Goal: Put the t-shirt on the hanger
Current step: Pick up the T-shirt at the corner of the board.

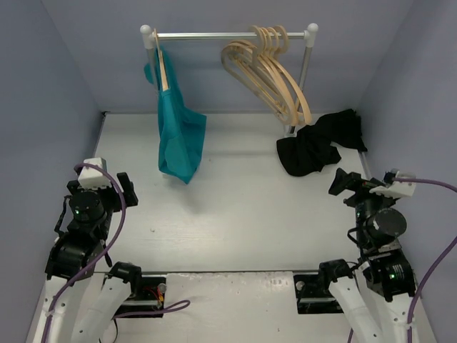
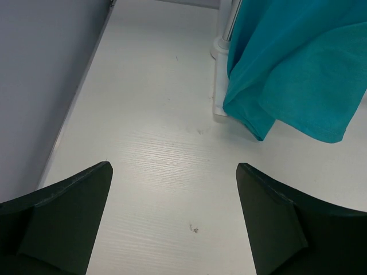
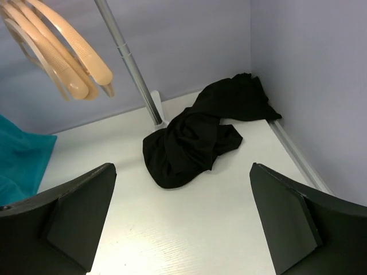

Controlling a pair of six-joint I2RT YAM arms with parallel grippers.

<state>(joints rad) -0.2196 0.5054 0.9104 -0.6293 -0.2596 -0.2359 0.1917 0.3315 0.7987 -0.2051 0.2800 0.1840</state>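
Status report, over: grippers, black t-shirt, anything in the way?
Both open, empty: left gripper, right gripper. Black t-shirt crumpled on table, far right corner, untouched. Spare hangers bare on rail. Rack post close beside shirt.

The left arm (image 1: 86,229) and the right arm (image 1: 382,236) are mostly black, with round joints. Each has a white bottom part, a white block on top and a tiny green light. A purple cable (image 1: 435,186) runs along each arm. The left gripper (image 2: 174,169) and the right gripper (image 3: 183,167) have dark, flat, wedge-shaped fingers.
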